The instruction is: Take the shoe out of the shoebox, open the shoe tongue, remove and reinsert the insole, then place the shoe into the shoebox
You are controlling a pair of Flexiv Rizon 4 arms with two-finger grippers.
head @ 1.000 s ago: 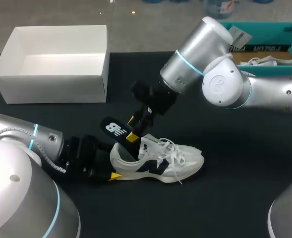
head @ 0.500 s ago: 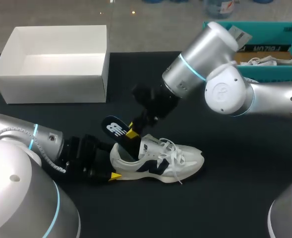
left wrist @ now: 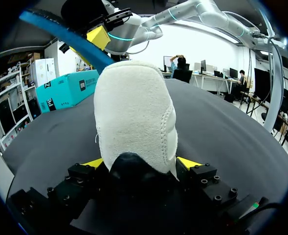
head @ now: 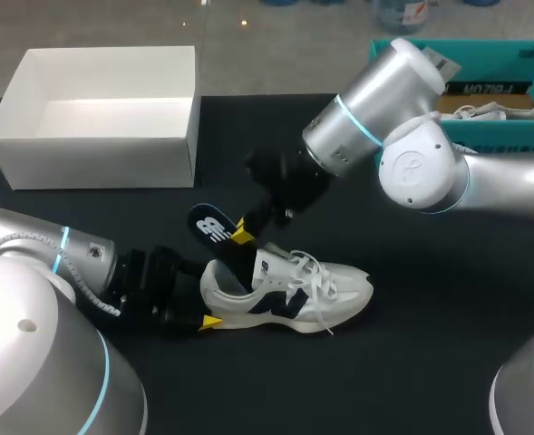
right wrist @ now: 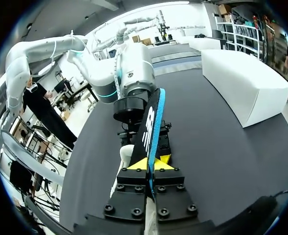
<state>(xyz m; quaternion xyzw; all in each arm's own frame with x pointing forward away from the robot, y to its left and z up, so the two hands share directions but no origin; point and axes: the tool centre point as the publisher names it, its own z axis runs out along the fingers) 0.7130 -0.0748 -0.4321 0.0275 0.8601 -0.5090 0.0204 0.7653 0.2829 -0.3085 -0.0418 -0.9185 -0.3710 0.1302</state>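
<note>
A white sneaker with navy trim (head: 289, 290) stands upright on the black table, toe to the right. My left gripper (head: 208, 304) is at its heel (left wrist: 134, 112), with a yellow-tipped finger against each side, so it holds the shoe. A dark insole with a blue underside (head: 210, 227) sticks out of the shoe's opening, slanting up and to the left. My right gripper (head: 242, 234) comes down from the right and is shut on the insole (right wrist: 152, 122); its yellow tips (right wrist: 150, 164) pinch the thin edge. The white shoebox (head: 94, 145) sits open at the back left.
A teal box (head: 484, 54) holding another shoe stands at the back right, behind my right arm. The shoebox wall (right wrist: 246, 83) lies off to the side of the right gripper. Bare black table stretches in front of and to the right of the sneaker.
My right gripper has closed on the insole. The insole's free end has risen slightly, and the right arm's wrist has shifted a little to the right. The left arm and the shoe kept still.
</note>
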